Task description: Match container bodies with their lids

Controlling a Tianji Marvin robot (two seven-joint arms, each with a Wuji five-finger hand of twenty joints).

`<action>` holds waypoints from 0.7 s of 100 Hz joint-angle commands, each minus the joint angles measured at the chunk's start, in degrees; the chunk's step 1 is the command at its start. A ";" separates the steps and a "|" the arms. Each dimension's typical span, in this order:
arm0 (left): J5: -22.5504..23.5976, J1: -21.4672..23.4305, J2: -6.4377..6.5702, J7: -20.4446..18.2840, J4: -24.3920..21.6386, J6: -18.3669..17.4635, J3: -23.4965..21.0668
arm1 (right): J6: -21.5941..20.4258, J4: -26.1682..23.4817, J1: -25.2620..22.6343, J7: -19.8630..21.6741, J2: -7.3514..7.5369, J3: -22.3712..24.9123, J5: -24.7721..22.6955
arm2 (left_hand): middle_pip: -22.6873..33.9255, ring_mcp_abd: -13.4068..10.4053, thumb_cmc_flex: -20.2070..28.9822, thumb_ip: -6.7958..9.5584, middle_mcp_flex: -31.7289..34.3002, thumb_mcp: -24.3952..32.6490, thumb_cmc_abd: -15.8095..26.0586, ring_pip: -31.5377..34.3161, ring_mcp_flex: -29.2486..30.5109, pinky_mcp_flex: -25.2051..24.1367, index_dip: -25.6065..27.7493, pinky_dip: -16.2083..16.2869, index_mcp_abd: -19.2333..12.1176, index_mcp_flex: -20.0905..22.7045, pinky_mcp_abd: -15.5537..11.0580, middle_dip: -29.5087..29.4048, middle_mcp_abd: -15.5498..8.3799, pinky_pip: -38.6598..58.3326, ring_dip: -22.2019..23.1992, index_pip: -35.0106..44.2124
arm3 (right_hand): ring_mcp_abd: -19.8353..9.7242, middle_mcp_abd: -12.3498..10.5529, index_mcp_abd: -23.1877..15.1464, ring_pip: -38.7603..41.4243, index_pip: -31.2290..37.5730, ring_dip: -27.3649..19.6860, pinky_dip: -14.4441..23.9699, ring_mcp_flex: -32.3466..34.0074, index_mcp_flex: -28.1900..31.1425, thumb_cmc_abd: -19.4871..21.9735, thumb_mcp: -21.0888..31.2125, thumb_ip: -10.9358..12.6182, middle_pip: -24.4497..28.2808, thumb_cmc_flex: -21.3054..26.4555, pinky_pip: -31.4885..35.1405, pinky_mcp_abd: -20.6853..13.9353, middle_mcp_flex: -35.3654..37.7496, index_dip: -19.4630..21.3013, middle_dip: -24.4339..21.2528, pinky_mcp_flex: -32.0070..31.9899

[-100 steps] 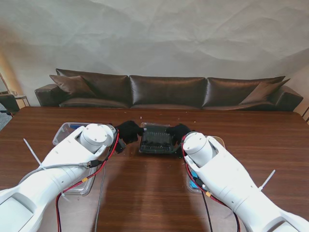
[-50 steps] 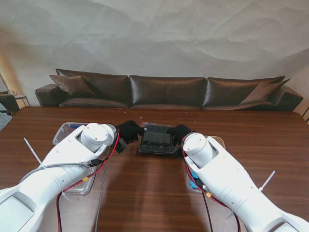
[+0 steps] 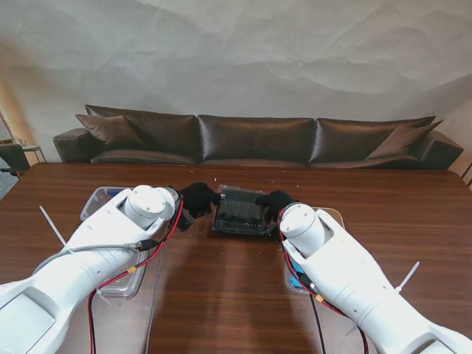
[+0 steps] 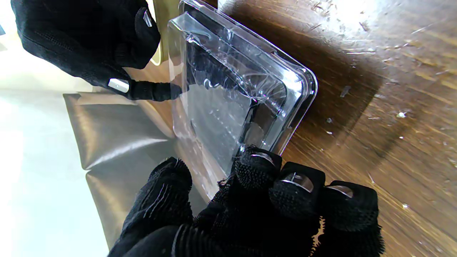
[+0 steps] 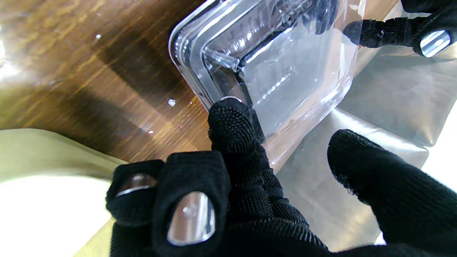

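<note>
Your left hand (image 3: 198, 199) and right hand (image 3: 273, 202) flank the clear lidded container (image 3: 240, 212), which is held up above the wooden table (image 3: 221, 295) between them. Fingertips (image 4: 257, 167) of each hand press its opposite edges, thumbs apart. Press evenly down on both rims so the lid seats without skewing.

From the stand's view my black-gloved left hand (image 3: 198, 199) and right hand (image 3: 274, 200) are largely showing at nine and three o'clock of the clear container (image 3: 239, 213). The clear trays (image 3: 99, 201) beside my arms are being half hidden. Whether the lid is fully seated I cannot tell.
</note>
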 commanded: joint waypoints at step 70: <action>0.50 0.50 0.35 -1.85 -2.08 2.10 -0.49 | -1.08 1.26 0.07 -0.22 -0.06 -0.35 -2.63 | 1.83 4.21 -0.55 -0.72 -0.09 -0.86 2.93 2.23 1.51 -1.30 -0.99 1.84 -2.84 -1.44 -1.31 0.48 2.86 0.59 0.05 -1.03 | -0.24 3.19 -4.17 1.07 0.98 -0.34 -1.77 1.46 0.88 0.07 -0.66 -0.29 0.89 -1.76 5.54 1.12 -0.04 -0.14 -0.72 21.11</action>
